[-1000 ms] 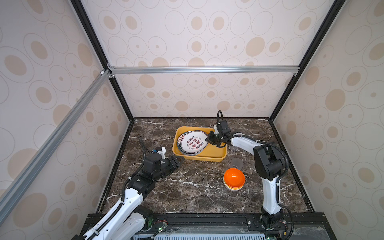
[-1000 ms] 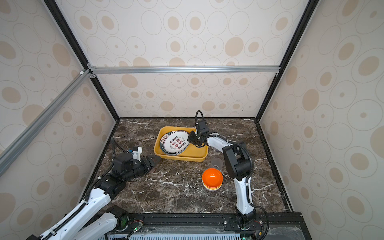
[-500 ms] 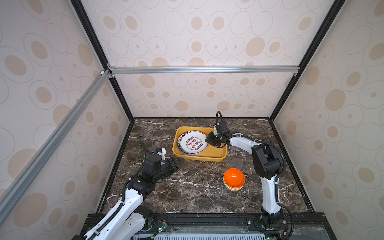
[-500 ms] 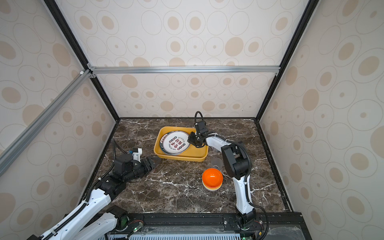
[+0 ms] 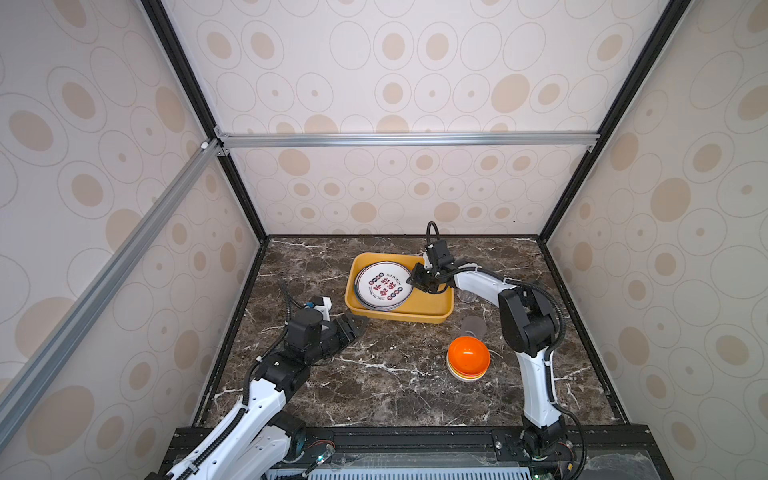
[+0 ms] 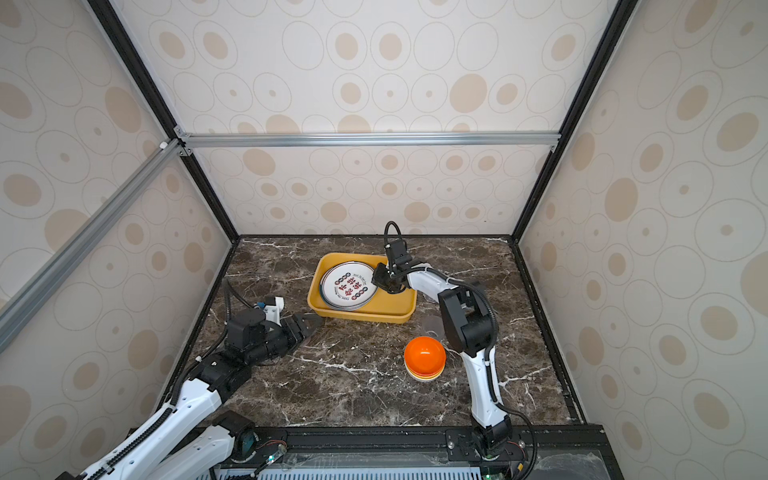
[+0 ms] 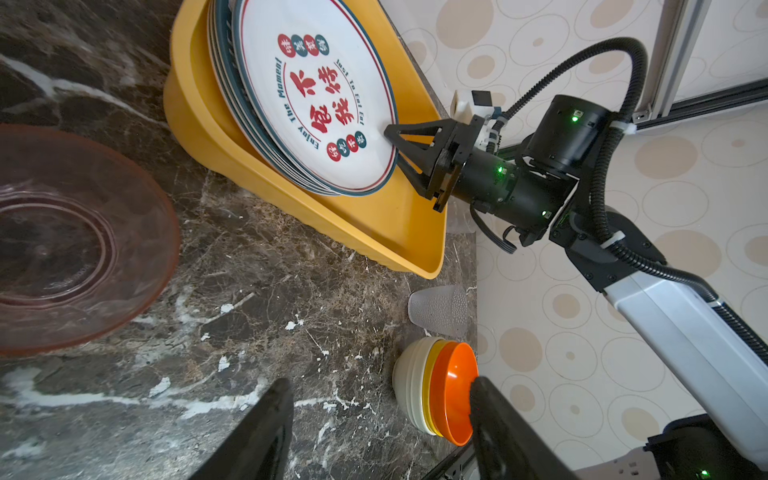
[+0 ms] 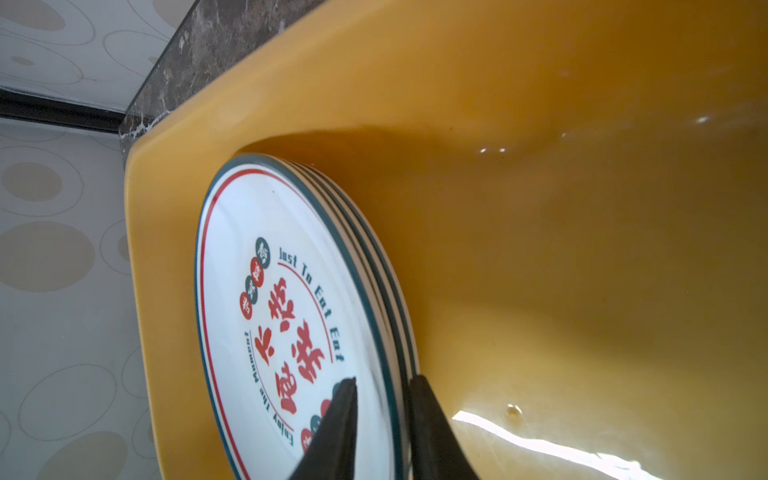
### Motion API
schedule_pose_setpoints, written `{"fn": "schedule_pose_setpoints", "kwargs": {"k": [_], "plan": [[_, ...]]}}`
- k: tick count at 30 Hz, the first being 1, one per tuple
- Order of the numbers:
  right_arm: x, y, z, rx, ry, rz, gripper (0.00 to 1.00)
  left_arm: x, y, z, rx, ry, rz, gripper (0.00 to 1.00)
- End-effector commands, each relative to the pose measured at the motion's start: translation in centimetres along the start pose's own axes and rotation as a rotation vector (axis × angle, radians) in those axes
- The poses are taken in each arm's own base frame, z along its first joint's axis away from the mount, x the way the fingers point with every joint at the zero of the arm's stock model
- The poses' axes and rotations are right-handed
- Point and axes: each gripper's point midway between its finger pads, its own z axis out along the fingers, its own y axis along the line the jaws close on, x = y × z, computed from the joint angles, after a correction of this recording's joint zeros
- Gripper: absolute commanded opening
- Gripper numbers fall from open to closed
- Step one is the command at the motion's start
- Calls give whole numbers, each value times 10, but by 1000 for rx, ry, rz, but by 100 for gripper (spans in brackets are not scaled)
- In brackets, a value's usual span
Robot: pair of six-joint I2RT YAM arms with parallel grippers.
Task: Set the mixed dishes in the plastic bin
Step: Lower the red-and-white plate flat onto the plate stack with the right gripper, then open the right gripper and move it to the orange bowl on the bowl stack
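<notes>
Item: plastic bin [image 5: 399, 312], rear middle of the desk [image 5: 374, 386]. Contents: stack of white plates [image 5: 382, 286] with red characters, leaning at its left end.

Right claw [image 5: 413, 280]: narrowly parted astride the stack's rim. Whether it grips cannot be told.

Left claw [image 5: 357, 323]: wide, empty, off the bin's front-left corner.

Outside the bin:
- Clear cup [image 5: 466, 296], just beside the bin's right end, under the right arm.
- Inverted greyish cup [image 5: 473, 326].
- Bowl stack [image 5: 468, 358], orange on top, toward the front.
- Pinkish translucent plate [image 7: 75, 237], near the left claw.
</notes>
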Motion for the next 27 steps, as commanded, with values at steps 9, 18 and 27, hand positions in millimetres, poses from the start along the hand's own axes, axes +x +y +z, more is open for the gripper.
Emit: {"fn": "schedule_pose_setpoints", "kwargs": {"k": [9, 18, 27], "plan": [[0, 1, -7, 54, -5, -44, 29, -6, -7, -3, 33, -23, -7, 67], [5, -2, -49, 103, -35, -105, 32, -7, -16, -1, 47, -5, 38, 69], [26, -7, -112, 159, -51, -190, 39, -6, -31, 6, 52, 38, 125, 69]]}}
